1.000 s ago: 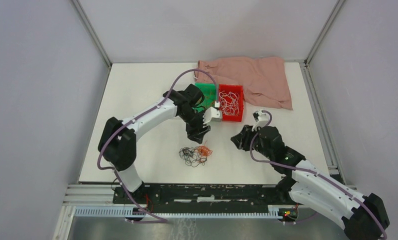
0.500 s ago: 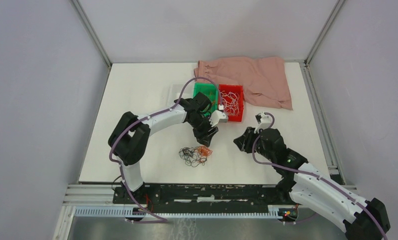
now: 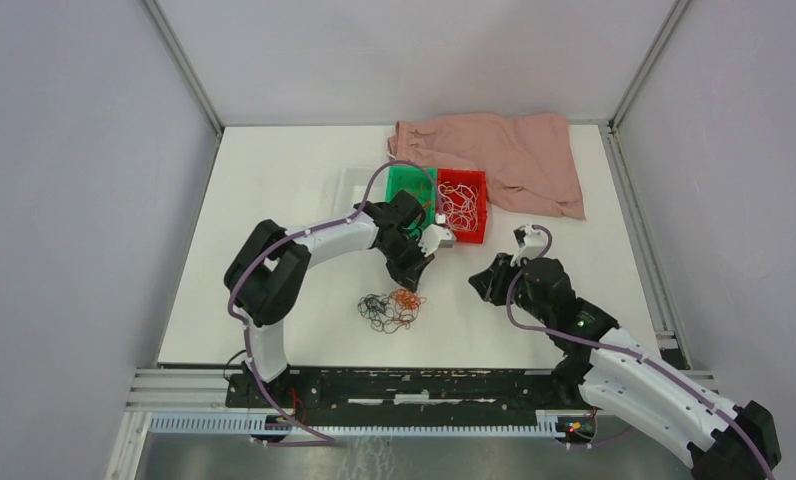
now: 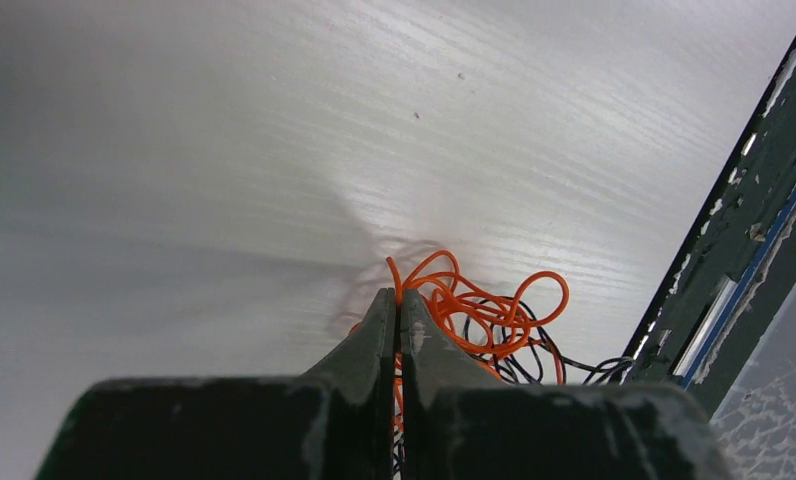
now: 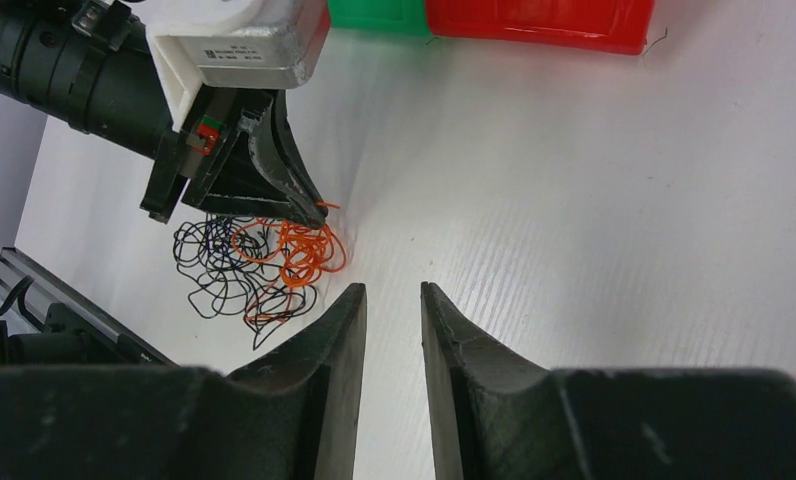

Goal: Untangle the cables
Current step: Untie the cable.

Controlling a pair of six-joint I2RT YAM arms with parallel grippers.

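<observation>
The cables (image 3: 389,310) lie as a small tangle of black and orange wires on the white table, in front of both arms. My left gripper (image 3: 411,287) has come down on the tangle's upper right edge. In the left wrist view it (image 4: 396,295) is shut on an orange cable (image 4: 484,305), which runs up between the fingertips. The right wrist view shows that same gripper (image 5: 319,212) touching the tangle (image 5: 259,265). My right gripper (image 5: 392,290) hovers to the right of the tangle (image 3: 479,280), open, with only bare table between its fingers.
A red bin (image 3: 477,205) holding white wires (image 3: 459,210) stands behind the left gripper, with a green bin (image 3: 411,183) beside it. A pink cloth (image 3: 504,155) lies at the back right. A black rail (image 3: 404,385) runs along the table's near edge.
My left gripper has come down from beside the bins onto the tangle and shut on an orange strand. The right gripper's jaws have narrowed a little.
</observation>
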